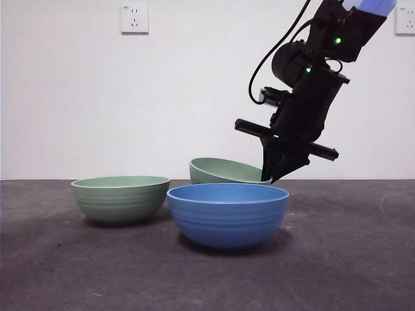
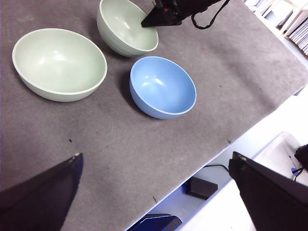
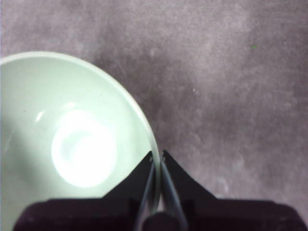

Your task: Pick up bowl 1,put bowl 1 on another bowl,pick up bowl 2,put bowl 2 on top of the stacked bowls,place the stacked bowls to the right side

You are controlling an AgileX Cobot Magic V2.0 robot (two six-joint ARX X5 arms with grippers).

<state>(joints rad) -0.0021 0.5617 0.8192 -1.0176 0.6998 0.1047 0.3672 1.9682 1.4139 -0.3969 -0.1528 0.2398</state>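
Bowl 1, a pale green ribbed bowl [image 1: 220, 170] [image 2: 126, 26] [image 3: 72, 144], sits tilted behind the blue bowl. My right gripper [image 1: 275, 175] [image 2: 161, 17] [image 3: 157, 155] is shut on its rim, one jaw inside and one outside. The blue ribbed bowl [image 1: 227, 212] [image 2: 162, 86] stands upright in front, close to the held one. Bowl 2, the other pale green bowl [image 1: 120, 197] [image 2: 59, 62], rests on the table to the left in the front view. My left gripper [image 2: 154, 192] hangs open high above the table, holding nothing.
The dark grey table [image 1: 350, 259] is backed by a white wall with a socket [image 1: 134, 18]. In the left wrist view the table's edge [image 2: 231, 139] runs close to the blue bowl, with floor clutter beyond it.
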